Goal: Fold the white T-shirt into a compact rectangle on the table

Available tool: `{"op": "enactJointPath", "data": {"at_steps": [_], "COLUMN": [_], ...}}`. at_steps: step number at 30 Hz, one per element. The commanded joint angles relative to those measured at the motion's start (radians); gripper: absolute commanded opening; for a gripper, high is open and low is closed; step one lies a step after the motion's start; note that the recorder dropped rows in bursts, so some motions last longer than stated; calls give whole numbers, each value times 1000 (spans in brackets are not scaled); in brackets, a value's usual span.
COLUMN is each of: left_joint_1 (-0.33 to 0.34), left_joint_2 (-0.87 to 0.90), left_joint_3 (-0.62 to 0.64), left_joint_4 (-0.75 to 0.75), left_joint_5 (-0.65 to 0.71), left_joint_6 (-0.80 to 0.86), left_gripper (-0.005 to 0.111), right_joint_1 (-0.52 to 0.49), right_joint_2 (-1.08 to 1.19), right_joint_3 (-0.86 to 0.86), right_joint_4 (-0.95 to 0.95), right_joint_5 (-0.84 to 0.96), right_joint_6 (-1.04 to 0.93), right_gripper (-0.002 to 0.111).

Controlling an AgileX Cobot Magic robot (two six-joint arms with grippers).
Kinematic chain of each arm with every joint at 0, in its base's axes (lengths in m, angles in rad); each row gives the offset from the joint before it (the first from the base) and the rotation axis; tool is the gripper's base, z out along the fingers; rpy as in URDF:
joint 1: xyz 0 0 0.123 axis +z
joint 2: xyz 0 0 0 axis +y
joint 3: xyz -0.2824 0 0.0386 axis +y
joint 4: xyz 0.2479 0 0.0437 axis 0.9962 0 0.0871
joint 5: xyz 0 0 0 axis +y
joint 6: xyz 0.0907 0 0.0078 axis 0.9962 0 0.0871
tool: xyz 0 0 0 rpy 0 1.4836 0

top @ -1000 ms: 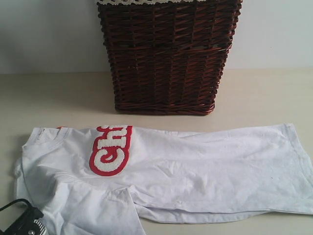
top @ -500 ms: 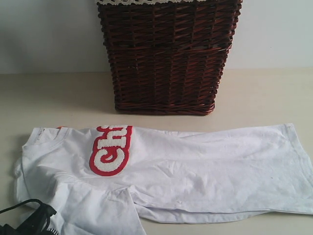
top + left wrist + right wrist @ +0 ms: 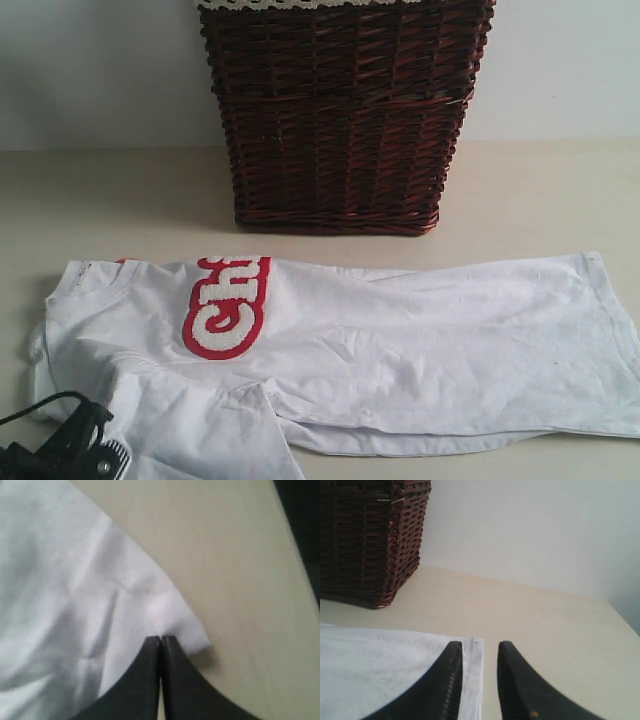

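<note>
The white T-shirt (image 3: 400, 350) lies spread sideways on the table (image 3: 120, 200), red-outlined letters toward the left, hem to the right. My left gripper (image 3: 100, 452) sits at the lower-left sleeve. In the left wrist view its jaws (image 3: 161, 639) are pressed together on the corner edge of the white fabric (image 3: 75, 580), which is slightly raised off the table. My right gripper (image 3: 479, 647) is out of the exterior view. It stands open well above the hem corner of the shirt (image 3: 380, 665), one finger over the cloth, the other over bare table.
A dark brown wicker basket (image 3: 340, 120) with white lace trim stands behind the shirt against the wall, also seen as the basket (image 3: 365, 540) in the right wrist view. Bare table (image 3: 545, 630) lies beyond the hem. The table's front edge is close to the left gripper.
The left gripper has closed from open to shut at the sleeve corner and shifted a little right. The cloth beside it has puckered slightly. The right side has not moved.
</note>
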Motion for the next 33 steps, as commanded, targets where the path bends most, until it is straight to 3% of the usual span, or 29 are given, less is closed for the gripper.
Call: {"op": "enactJointPath", "data": {"at_steps": [1, 7, 14, 20, 25, 33], "left_joint_1": [-4, -4, 1, 74, 146, 152], "left_joint_2": [-69, -90, -85, -25, 53, 165], "left_joint_3": [-60, -124, -124, -131, -195, -342], "left_joint_4": [-58, -128, -175, -175, -179, -192], "left_joint_5": [-5, -26, -289, -503, -447, -447], "left_joint_6": [-110, -259, -343, -343, -359, -397], "left_gripper": [0, 0, 0, 0, 0, 0], "right_joint_1": [-5, -5, -5, -5, -5, -5], "right_joint_2": [0, 0, 0, 0, 0, 0], "right_joint_3": [2, 2, 2, 2, 2, 2], "right_joint_4": [-2, -2, -2, -2, -2, -2], "right_joint_5": [-9, -9, -9, -9, -9, -9], "right_joint_6": [2, 2, 2, 2, 2, 2], "right_gripper": [25, 25, 25, 25, 25, 25]}}
